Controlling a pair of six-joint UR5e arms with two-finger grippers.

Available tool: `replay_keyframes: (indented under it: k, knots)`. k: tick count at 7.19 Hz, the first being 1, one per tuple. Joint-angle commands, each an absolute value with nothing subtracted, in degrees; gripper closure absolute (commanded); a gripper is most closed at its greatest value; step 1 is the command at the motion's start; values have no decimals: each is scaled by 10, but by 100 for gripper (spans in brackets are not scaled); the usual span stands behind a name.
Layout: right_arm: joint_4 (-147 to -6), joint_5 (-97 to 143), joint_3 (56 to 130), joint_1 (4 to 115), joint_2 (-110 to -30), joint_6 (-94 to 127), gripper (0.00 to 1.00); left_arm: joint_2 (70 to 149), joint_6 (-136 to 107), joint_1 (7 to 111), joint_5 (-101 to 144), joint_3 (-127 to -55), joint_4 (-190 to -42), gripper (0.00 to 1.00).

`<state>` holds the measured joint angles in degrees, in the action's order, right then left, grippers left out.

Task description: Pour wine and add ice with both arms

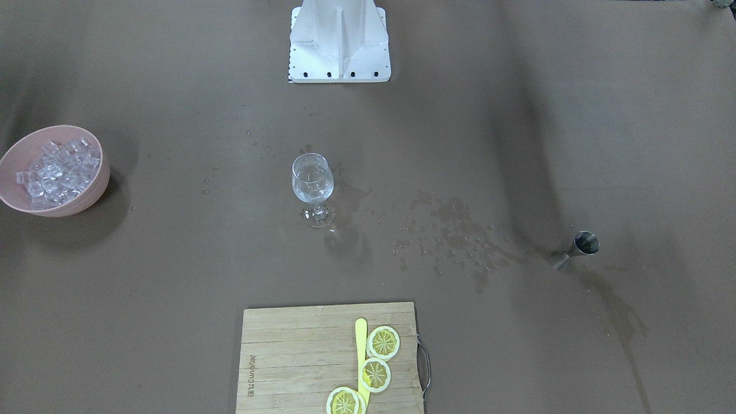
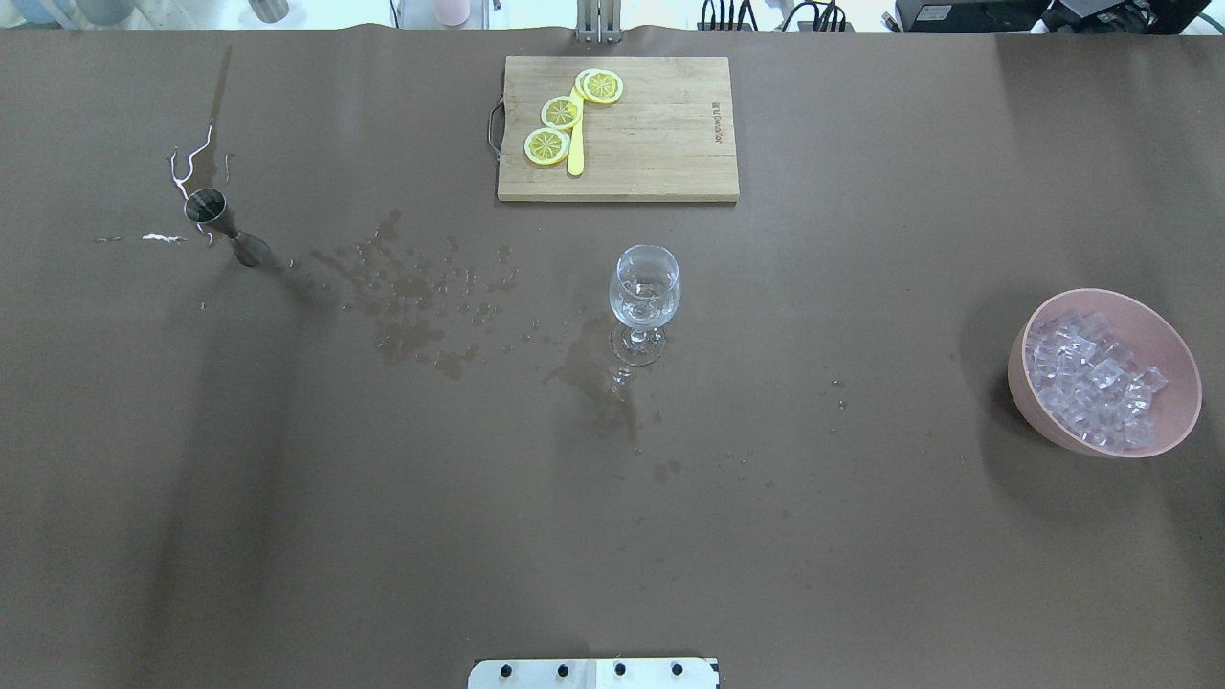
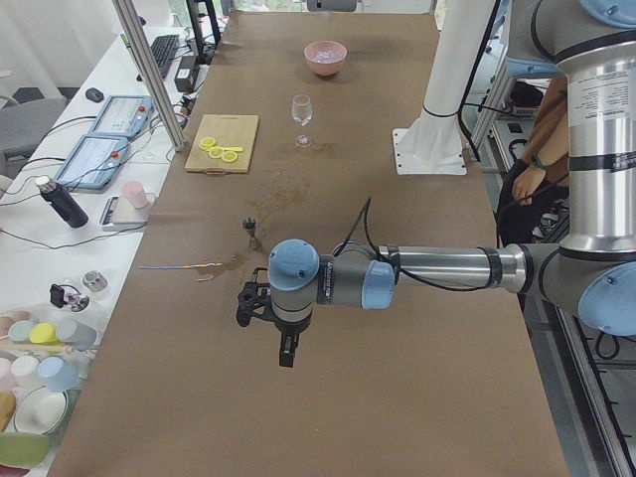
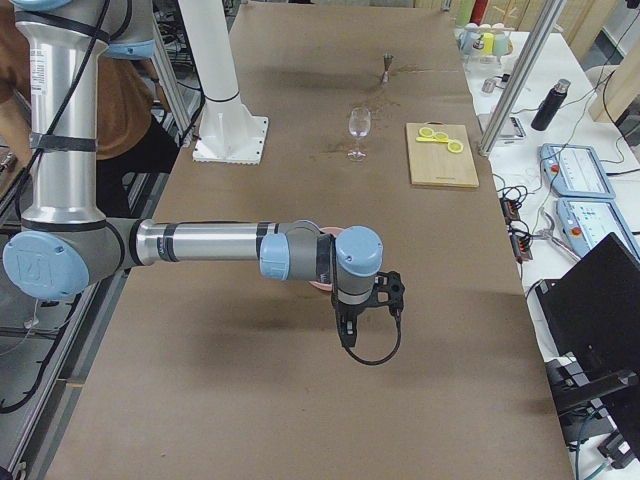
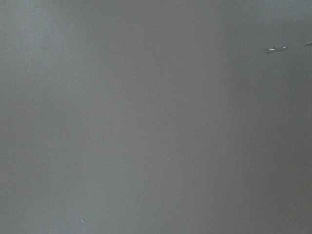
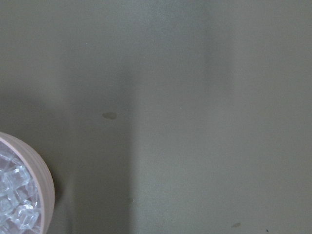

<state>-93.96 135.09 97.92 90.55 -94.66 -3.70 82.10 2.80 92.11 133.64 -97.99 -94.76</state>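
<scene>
Overhead exterior: tip-over risk at glass

Wine glass point(image 2: 644, 287) mid-table, perhaps holding a little wine point(image 2: 643, 308); ice point(image 2: 1091, 383) in pink bowl point(image 2: 1020, 383) far right. Left gripper point(image 3: 286, 350), right gripper point(image 4: 345, 335): opening impossible to tell. Could skid or topple on wet stain point(image 2: 589, 368) if clipped.

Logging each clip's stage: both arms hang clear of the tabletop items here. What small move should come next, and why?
Probably swing the left gripper toward the small steel double-cone jigger. It stands upright on that arm's side of the brown table, while the gripper hangs over bare surface short of it, and pouring comes first.
</scene>
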Motion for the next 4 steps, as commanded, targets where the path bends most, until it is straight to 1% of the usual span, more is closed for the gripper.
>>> replay_keyframes:
  k: [1, 4]
  knots:
    - [-940, 1351, 979, 905, -947, -37, 0, 821, 28, 921, 1335, -979, -947, 2]
    - [-940, 1352, 982, 906, -947, -36, 0, 821, 28, 921, 1336, -978, -947, 2]
